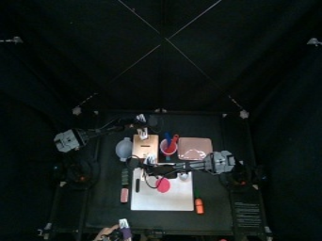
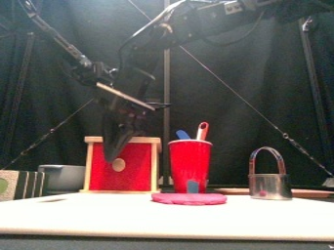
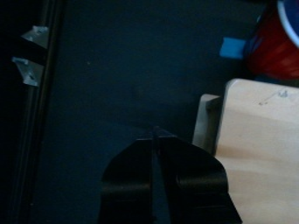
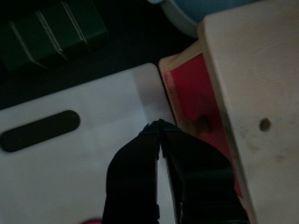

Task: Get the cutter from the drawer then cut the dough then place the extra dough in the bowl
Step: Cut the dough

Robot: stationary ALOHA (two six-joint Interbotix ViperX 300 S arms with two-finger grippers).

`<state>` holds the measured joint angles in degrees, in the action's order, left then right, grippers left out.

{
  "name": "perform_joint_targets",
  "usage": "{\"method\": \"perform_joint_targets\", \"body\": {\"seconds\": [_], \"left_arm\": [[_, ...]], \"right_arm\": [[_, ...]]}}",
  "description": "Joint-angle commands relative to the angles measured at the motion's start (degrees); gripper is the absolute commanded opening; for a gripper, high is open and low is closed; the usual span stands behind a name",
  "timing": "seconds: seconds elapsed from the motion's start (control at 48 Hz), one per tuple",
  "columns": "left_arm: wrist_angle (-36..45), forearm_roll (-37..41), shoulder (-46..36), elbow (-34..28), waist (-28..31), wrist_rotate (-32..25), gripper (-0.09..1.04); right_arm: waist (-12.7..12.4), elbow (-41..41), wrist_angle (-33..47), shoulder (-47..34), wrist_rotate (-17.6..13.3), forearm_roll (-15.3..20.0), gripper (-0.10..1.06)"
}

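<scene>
In the front view the wooden box (image 2: 92, 171) stands left of the middle, and its red drawer front (image 2: 131, 174) looks shut. The cutter (image 2: 268, 176) stands upright in the open, well to the right of the red cup (image 2: 189, 164), so it seems to be out of the drawer already. The dough (image 2: 189, 198) lies flat just before the cup, and the bowl (image 2: 59, 176) sits left of the box. A dark arm hangs across the drawer front, but I cannot tell from here which arm it is.

In the top view the right arm reaches over the white board (image 1: 168, 193) toward the box. The cutter is hard to make out there.

In the right wrist view the right claw (image 4: 156, 129) is closed tip to tip and empty, just before the drawer front. If the drawer is the aim, the jaws should part first, line up with the dark round spot and pull straight out. I cannot tell whether that spot is a knob or a hole.

In the left wrist view the left claw (image 3: 158, 133) is pressed together and holds nothing, above the bare table (image 3: 105, 79) beside the box. It could well steady the box.
</scene>
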<state>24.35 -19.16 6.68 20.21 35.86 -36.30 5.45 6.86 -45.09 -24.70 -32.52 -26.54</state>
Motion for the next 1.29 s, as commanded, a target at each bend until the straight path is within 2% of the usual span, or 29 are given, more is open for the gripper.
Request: {"method": "perform_joint_targets", "body": {"seconds": [0.021,0.104,0.312,0.417,0.521,0.625,0.729,0.833,0.896,1.0,1.083,1.292], "left_arm": [[-3.96,-2.37,-3.34,0.26,0.79,-0.26,0.44],[-7.56,-3.43,-5.36,2.29,0.62,-0.26,0.44],[-14.24,-5.27,-11.16,7.56,0.26,0.00,0.44],[-19.34,-7.56,-14.15,10.90,-2.20,0.00,0.44],[-28.56,-10.55,-17.05,15.12,-5.89,0.00,0.45],[-37.97,-13.10,-19.69,19.34,-10.90,-0.18,0.45],[-45.88,-14.15,-22.32,23.29,-17.23,-0.18,0.45],[-49.31,-14.77,-24.35,26.02,-22.85,0.26,0.45],[-50.63,-15.56,-25.14,27.25,-26.28,0.79,0.45],[-53.00,-16.17,-25.14,28.48,-31.03,1.93,0.45],[-54.84,-16.17,-24.96,29.00,-33.66,2.90,0.45],[-57.04,-16.17,-24.87,29.71,-36.65,5.01,0.45]], "right_arm": [[1.23,-2.99,0.18,6.86,-0.18,1.23,0.23],[1.49,-7.29,0.35,9.93,-0.09,2.46,0.23],[1.49,-19.25,1.41,19.42,0.09,8.44,0.23],[1.49,-24.52,1.14,24.70,0.44,10.02,0.26],[1.23,-29.00,0.00,29.53,1.41,11.60,0.35],[1.14,-33.49,-0.62,33.49,1.76,13.54,0.52],[1.23,-37.53,-0.53,36.04,1.76,13.36,0.69],[1.49,-41.31,-0.26,37.88,1.85,11.43,0.84],[1.49,-42.80,0.18,38.41,1.85,9.93,0.88],[1.67,-44.56,0.70,38.58,1.93,7.73,0.90],[1.67,-45.62,1.05,38.50,3.43,6.94,0.90],[1.14,-45.62,2.02,36.83,10.55,10.11,0.90]]}}
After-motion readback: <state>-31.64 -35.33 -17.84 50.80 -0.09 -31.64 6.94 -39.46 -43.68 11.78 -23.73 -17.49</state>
